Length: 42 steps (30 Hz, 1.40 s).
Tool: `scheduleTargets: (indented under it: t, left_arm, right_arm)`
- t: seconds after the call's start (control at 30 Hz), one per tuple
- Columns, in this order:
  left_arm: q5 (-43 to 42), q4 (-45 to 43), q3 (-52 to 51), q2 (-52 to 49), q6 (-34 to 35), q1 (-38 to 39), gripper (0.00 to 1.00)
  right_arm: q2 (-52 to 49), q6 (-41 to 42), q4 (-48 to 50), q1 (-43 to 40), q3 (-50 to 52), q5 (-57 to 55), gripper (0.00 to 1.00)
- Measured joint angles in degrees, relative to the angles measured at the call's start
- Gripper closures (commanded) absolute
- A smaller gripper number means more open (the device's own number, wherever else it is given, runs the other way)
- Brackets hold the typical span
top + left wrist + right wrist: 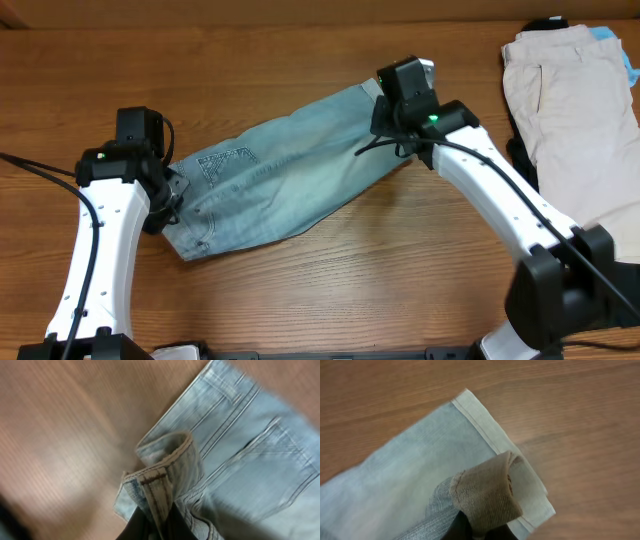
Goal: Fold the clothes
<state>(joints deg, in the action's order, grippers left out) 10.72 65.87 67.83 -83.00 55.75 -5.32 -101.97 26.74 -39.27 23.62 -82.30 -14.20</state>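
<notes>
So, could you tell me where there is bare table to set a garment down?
Bare wooden table shows at front centre, nearer than the faded light-blue denim shorts, and along the far edge from the left corner to the pale beige shorts. The right end is crowded around them.

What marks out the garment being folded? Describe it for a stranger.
On the wooden table, look at the middle. The denim shorts lie there slantwise. They are faded light blue with stitched pockets, unlike the beige shorts at the right edge.
</notes>
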Motion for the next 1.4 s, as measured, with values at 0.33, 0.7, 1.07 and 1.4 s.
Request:
scheduleTargets:
  t: [0.33,0.7,1.07,1.4]
  left_arm:
    - [2.4,-17.3,-2.9,-0.9,2.6,0.1,0.95]
    - [4.9,-19.7,-2.9,-9.0,2.4,0.1,0.0]
    - [-0.4,-19.2,-1.7,-9.1,-13.1,-1.5,0.0]
    - [-11.6,-14.5,-0.9,-9.1,-21.5,-1.5,0.0]
  right_arm:
    - [-10.6,-1.3,16.2,-1.4,0.0,-1.7,0.94]
    - [-15.0,-4.8,19.6,-4.0,0.0,-2.7,0.0]
    - [-15.1,-15.1,5.6,-16.2,-0.2,14.2,0.09]
    - [-17.5,-26.9,2.1,-14.9,-0.2,29.5,0.41]
